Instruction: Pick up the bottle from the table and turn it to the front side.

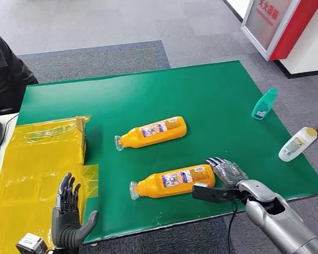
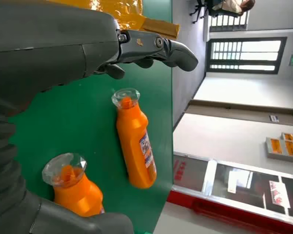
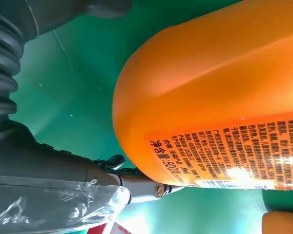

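Nearest: left hand (image 1: 69, 219) over the yellow plastic sheet (image 1: 25, 169), fingers spread, holding nothing. Right hand (image 1: 221, 180) at the base of the nearer orange bottle (image 1: 173, 181), thumb along its side, fingers apart behind it; cannot tell if gripped. 2 orange bottles lying on the green table (image 1: 229, 111), clear caps pointing left, the farther one (image 1: 153, 132) well apart. 1 teal bottle (image 1: 264, 103), 1 white bottle (image 1: 297, 144) at the right edge. Small Chinese print on the label, "800" readable.
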